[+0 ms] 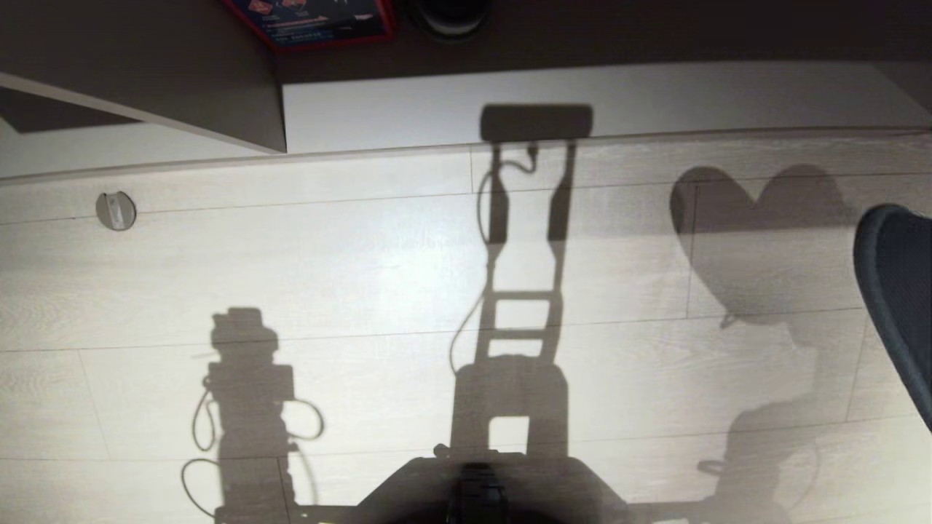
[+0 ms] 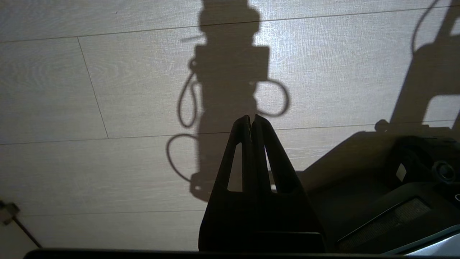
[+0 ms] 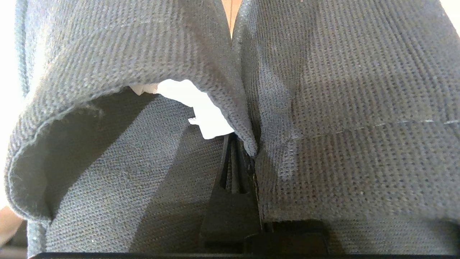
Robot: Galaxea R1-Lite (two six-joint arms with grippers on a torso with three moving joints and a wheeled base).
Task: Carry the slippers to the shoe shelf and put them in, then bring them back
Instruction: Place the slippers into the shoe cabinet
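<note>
Slippers (image 3: pixel 323 90): pair, dark charcoal knit, bunched together in right wrist view, filling it; white tag (image 3: pixel 201 111) poking out between them, no print legible. Seen in head view only as dark mesh-like edge (image 1: pixel 899 291) at far right, above floor; heart-shaped shadow on floor beside it.

Right gripper (image 3: pixel 239 151): fingers clamped tight on fabric where both slippers meet. Left gripper (image 2: pixel 251 120): fingers pressed together, empty, hanging over pale plank floor (image 2: pixel 107 90) near base.

Shoe shelf (image 1: pixel 182 80): far left, taupe panel w/ pale base board; white panel (image 1: pixel 582 94) to right of it.

Step, prob: carry leg, slippers lifted, not yet in shelf. Next move calls for closing on shelf, swinging right arm toward opening, keeping grip firm so neither slipper slides out.

Writing: red-edged box (image 1: pixel 320 18) far top, print too small to read.
</note>
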